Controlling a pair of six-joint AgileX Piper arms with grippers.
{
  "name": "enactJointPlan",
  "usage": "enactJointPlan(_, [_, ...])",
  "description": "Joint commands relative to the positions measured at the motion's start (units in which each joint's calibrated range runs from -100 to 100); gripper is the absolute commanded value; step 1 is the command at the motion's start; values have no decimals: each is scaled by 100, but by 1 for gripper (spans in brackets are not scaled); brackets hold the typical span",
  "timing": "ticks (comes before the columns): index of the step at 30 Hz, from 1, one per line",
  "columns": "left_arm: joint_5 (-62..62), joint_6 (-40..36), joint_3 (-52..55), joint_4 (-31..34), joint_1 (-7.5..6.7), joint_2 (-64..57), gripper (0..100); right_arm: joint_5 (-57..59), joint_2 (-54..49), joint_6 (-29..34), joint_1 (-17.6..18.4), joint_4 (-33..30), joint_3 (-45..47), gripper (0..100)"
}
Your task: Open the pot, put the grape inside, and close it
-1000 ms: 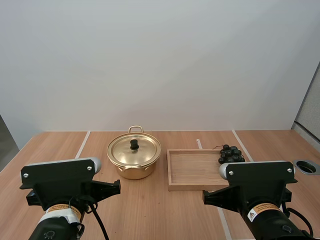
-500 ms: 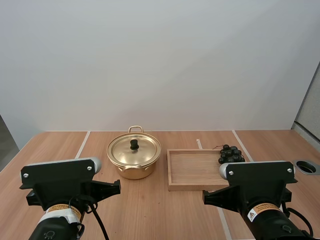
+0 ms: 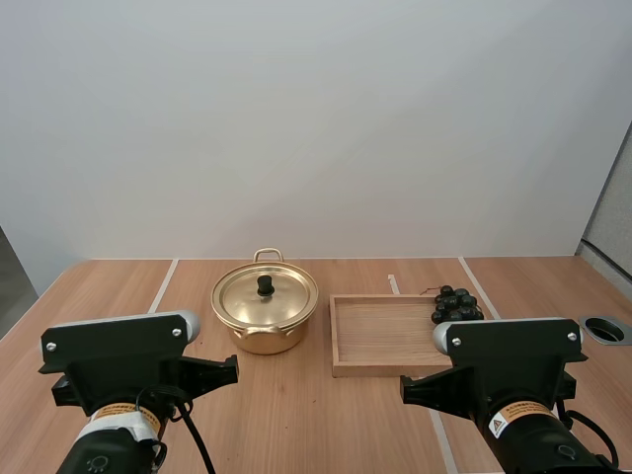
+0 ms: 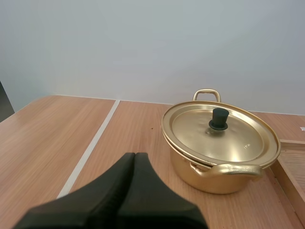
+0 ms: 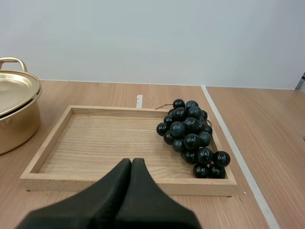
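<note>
Both grippers are seen shut & empty, short of pot & tray.
L black two-finger gripper (image 4: 135, 157) is pressed together as one wedge, nothing held, above light wooden table (image 4: 47, 124); beyond it round gold metal pot (image 4: 217, 164) is capped by gold lid (image 4: 238, 136) w/ black knob (image 4: 219, 118). R black two-finger gripper (image 5: 132, 163) is likewise closed on nothing, before shallow rectangular wooden tray (image 5: 45, 150). Bunch of dark grapes (image 5: 190, 136) is laid in tray's far right corner.
</note>
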Motion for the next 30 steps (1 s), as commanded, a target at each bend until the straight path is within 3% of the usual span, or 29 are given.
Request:
enactJointPlan(1, [-132,-81,12,44,6,-35,0,-16,-40,0,5,9,0,0])
enactJointPlan(26, [-132,-81,12,44,6,-35,0,-13,-40,0,5,22,0,0])
enactJointPlan(30, [-132,-81,12,44,6,-35,0,-19,-40,0,5,430,0,0])
